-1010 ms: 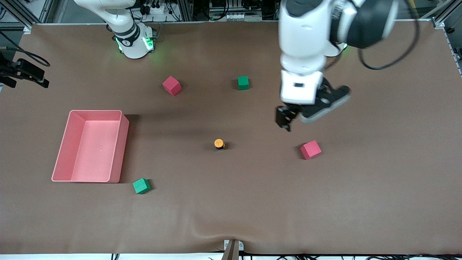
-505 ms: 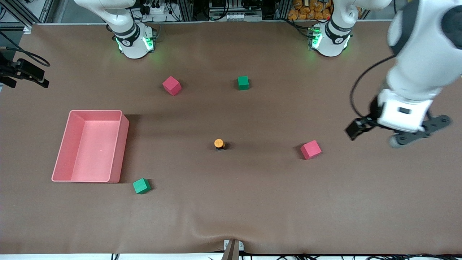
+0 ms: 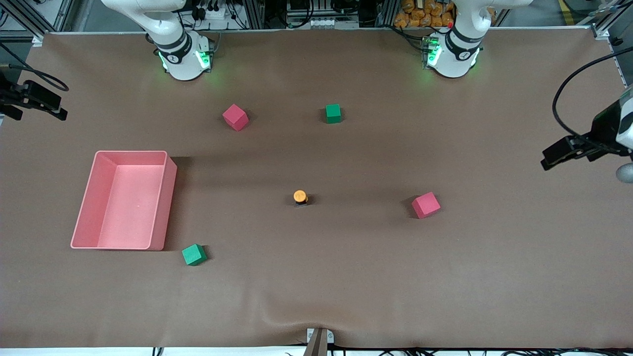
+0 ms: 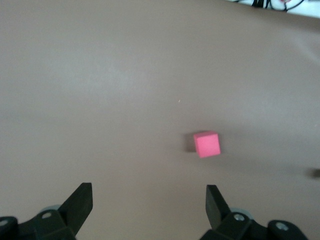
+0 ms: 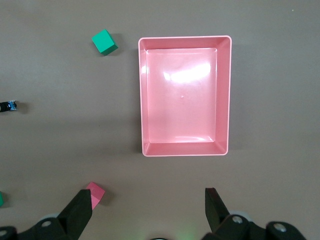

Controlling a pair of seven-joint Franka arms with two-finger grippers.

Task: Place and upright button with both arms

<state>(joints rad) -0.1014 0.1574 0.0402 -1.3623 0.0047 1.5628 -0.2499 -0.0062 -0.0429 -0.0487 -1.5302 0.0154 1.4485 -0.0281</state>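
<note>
button (image 3: pixel 300 197) orange cap, seemingly black body | tray (image 3: pixel 160 198) pink | table (image 3: pixel 346 277) brown

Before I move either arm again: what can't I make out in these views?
- Right gripper: partly cut off by the front view's left edge; its wrist view shows the open jaws.
- Left gripper: cut off by the front view's edge at the left arm's end of the table.
- Button: too small to confirm it stands fully upright.

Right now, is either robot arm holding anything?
Nothing is held. The left pincer and the right pincer both gape open; the button stands alone on the table.
</note>
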